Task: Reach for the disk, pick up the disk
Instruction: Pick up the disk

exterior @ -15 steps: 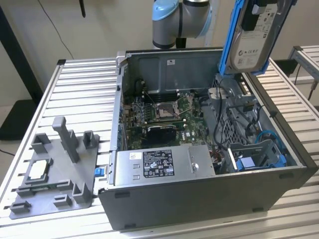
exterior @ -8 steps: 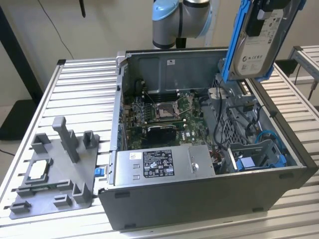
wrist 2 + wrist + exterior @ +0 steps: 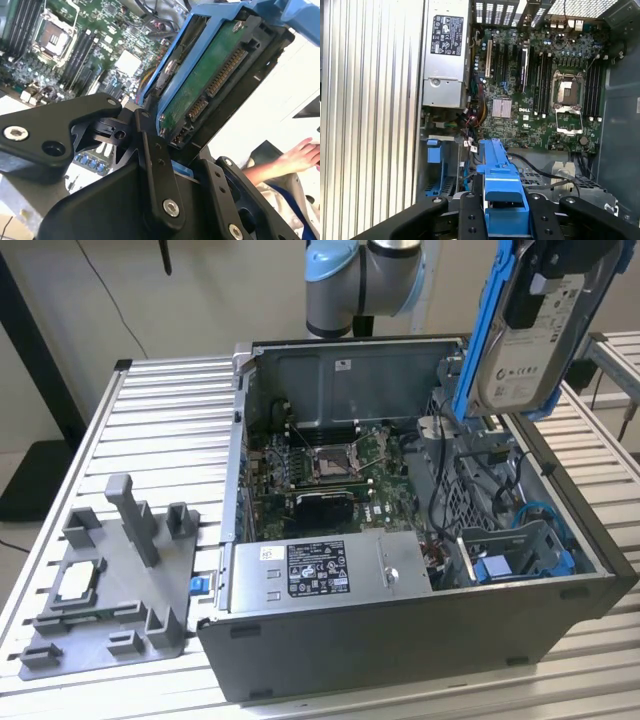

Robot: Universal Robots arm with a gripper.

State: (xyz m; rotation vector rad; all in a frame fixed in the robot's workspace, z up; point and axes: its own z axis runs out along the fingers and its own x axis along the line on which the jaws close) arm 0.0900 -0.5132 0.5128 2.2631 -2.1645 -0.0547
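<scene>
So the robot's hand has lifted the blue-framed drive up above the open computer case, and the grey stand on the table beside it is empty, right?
Not quite. The hand does hold the disk above the case, but the grey stand isn't empty: the exterior view shows a small square silver chip lying on it.

even bright light, soft shadows; second wrist view washed out white beside the disk (image 3: 210, 85).

disk (image 3: 520, 350): top end ran off the exterior view's upper edge, and the black gripper (image 3: 545, 280) covered part of its label
label print: way too small to read
arm (image 3: 365, 280): chopped off at the top edge, just the blue-grey joint showed
person's hand (image 3: 300, 155): blurry, cut by the second wrist view's edge
disk in the first wrist view (image 3: 500, 190): edge-on, faces hidden
</scene>
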